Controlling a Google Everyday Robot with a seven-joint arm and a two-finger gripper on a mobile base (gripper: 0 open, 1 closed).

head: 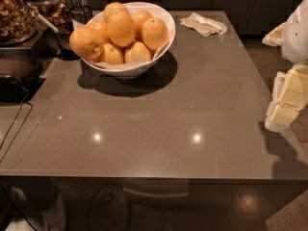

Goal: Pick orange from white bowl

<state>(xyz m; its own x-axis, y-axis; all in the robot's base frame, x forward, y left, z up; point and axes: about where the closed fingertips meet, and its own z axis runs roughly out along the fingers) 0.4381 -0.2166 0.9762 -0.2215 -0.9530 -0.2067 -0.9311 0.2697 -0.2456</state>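
Observation:
The white bowl (161,20) stands at the back left of the grey-brown counter, lined with white paper and piled with several oranges. A large oval deep-orange orange (121,29) lies on top in the middle. Another big one (86,43) leans over the left rim. Smaller, paler yellow-orange fruits (137,52) lie at the front of the bowl. My gripper (288,97), cream and white, is at the right edge of the view, beyond the counter's right side and well apart from the bowl. It holds nothing that I can see.
A crumpled napkin (203,24) lies on the counter behind and to the right of the bowl. Glass jars of nuts (17,16), a black mesh cup (82,14) and a dark appliance with cables (17,81) crowd the left side. The counter's front edge (154,178) runs across below.

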